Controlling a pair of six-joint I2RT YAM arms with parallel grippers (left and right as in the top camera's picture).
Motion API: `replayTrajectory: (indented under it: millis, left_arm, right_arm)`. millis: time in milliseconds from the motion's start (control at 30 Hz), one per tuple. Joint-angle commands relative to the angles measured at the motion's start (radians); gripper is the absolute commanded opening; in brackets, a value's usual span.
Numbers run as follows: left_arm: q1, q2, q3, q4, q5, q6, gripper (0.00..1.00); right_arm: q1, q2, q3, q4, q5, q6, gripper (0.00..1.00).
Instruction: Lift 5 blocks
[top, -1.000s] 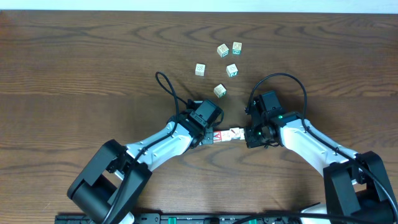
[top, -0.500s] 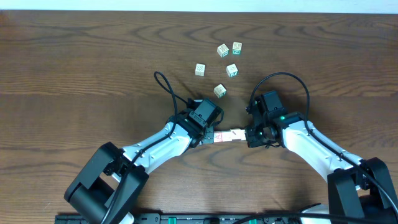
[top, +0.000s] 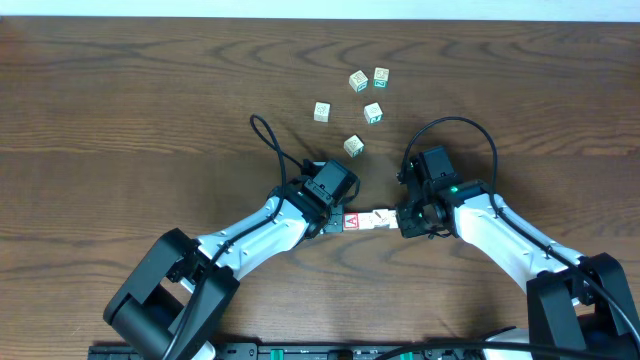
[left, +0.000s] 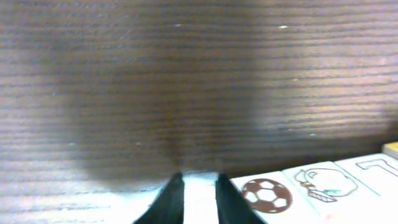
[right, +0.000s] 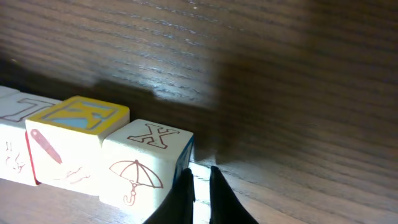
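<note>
Change: over the last second the row of blocks (top: 366, 220) has slid a touch toward 6 o'clock in the overhead, and both arms went with it. The row stayed straight, bracketed at both ends. My read is that the end-to-end squeeze is being eased or the row lowered. I can't tell whether it's resting on the surface (top: 120, 100) or just off it, so I can't call the lift done.

Left gripper (top: 339, 223) sits at the row's 9 o'clock end, against the red A block (top: 351, 222). In the wrist view its fingers (left: 169, 200) are close together with a thin slit and nothing visibly clamped. Closed or cracking open, can't tell. The football block (left: 266, 194) lies just beside the tips at 3 o'clock.

Right gripper (top: 398, 220) sits at the 3 o'clock end. Its fingers (right: 184, 198) are also nearly together, with a thin gap and nothing in it. Same verdict, can't tell. The X block (right: 149, 165) is right at the tips, toward 10 o'clock, and the K block (right: 78, 134) is next along.

The row looks five long.

Farther out at 12 o'clock, five loose blocks (top: 353, 146) lie well apart from both grippers.
</note>
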Motion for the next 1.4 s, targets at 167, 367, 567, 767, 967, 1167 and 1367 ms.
replayTrajectory:
  millis: [167,367,567,767,967,1167,1367]
  left_arm:
    - [-0.008,-0.026,0.009,-0.01,-0.018,0.02,0.21]
    - [-0.009,-0.026,0.009,-0.028,-0.021,0.042,0.21]
    - [-0.009,-0.026,0.007,-0.05,-0.036,0.043,0.21]
    - [-0.009,-0.026,0.003,-0.049,-0.034,0.042,0.1]
    - [-0.009,-0.021,0.003,-0.035,0.013,0.043,0.07]
    - [-0.01,-0.004,0.001,-0.031,0.026,0.043,0.08]
    - [-0.01,-0.003,-0.017,-0.031,0.03,0.043,0.07]
  right_arm:
    - [0.022,-0.019,0.027,0.002,0.024,-0.016,0.06]
    - [0.022,-0.018,0.025,0.002,0.026,-0.027,0.06]
    - [0.022,-0.007,0.024,0.003,0.026,-0.033,0.05]
    - [0.022,0.013,0.024,0.018,0.026,-0.029,0.03]
    - [0.022,0.014,0.024,0.021,0.026,0.047,0.02]
    - [0.022,0.014,0.024,0.01,0.027,0.065,0.01]
    - [0.021,0.014,0.024,0.01,0.048,0.076,0.01]
